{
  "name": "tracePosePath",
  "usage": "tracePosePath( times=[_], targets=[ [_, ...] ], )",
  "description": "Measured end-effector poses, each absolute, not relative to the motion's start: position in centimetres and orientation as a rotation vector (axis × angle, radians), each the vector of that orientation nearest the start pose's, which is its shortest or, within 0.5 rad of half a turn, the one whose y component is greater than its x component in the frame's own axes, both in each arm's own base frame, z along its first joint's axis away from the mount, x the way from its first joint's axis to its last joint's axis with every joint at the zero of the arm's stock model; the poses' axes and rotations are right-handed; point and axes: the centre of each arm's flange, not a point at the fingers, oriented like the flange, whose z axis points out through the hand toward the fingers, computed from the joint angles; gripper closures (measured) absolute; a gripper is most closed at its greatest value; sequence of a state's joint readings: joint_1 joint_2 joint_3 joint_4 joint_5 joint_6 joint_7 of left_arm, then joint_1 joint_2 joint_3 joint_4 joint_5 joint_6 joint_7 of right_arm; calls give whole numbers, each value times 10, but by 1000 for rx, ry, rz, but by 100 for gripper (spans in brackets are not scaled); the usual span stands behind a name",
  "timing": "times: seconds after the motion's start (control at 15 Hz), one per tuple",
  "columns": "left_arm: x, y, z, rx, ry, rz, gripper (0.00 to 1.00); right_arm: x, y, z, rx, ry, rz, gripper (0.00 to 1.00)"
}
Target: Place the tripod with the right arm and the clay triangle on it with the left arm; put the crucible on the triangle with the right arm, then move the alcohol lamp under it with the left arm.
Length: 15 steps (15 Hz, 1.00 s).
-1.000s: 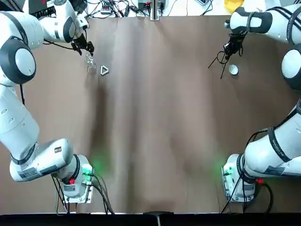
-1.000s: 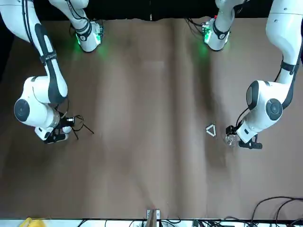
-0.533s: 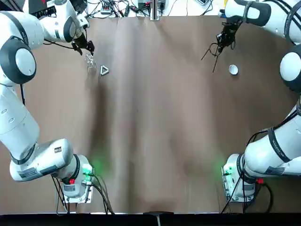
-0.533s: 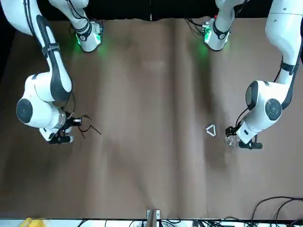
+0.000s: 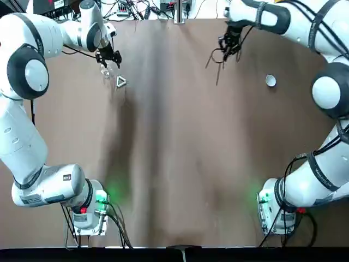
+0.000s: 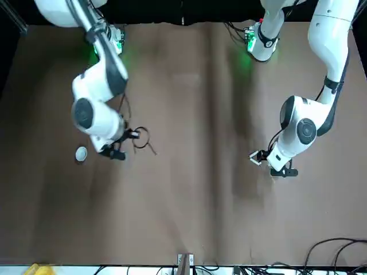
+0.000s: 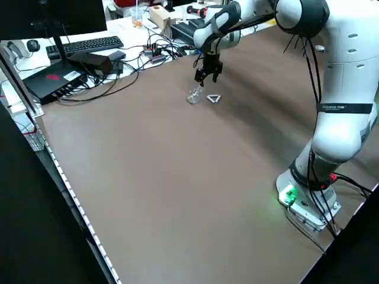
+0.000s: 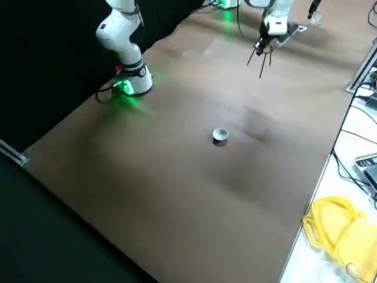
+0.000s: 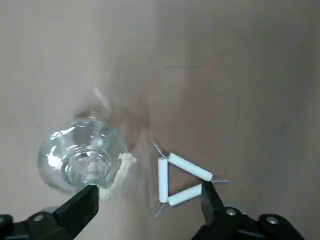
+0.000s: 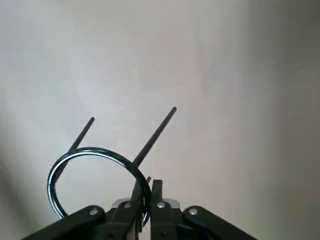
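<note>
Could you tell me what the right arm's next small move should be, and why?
Probably carry the tripod on toward the table's middle and set it down on its legs. The right hand is shut on its ring and holds it above the table, while the triangle and lamp wait under the open left hand.

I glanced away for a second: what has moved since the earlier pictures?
The right gripper, shut on the tripod, carried it off the table toward the centre, away from the crucible. The left gripper shifted toward the clay triangle. Crucible, triangle and alcohol lamp stayed put.
</note>
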<state>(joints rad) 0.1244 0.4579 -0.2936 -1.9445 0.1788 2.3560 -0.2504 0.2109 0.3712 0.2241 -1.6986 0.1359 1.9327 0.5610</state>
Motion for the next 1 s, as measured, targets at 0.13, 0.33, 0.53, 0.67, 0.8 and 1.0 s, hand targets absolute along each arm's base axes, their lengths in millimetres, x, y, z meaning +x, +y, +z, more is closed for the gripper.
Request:
tracePosePath(
  times=[0.13,0.33,0.53,0.67,0.8,1.0],
  targets=[
    [607,-98,248,-3139,31,48,8,568,317,374,-2993,355,328,93],
    [609,-91,250,-3139,18,41,8,561,383,359,-2976,445,335,93],
    [615,-84,259,-3124,23,31,8,558,432,340,-2946,487,316,93],
    [619,-83,271,-3094,38,66,8,553,453,328,-2922,504,286,93],
    [619,-86,276,-3084,39,96,10,547,467,318,-2916,501,279,93],
    [610,-92,260,-3076,49,162,15,538,479,305,-2928,488,299,93]
  ],
)
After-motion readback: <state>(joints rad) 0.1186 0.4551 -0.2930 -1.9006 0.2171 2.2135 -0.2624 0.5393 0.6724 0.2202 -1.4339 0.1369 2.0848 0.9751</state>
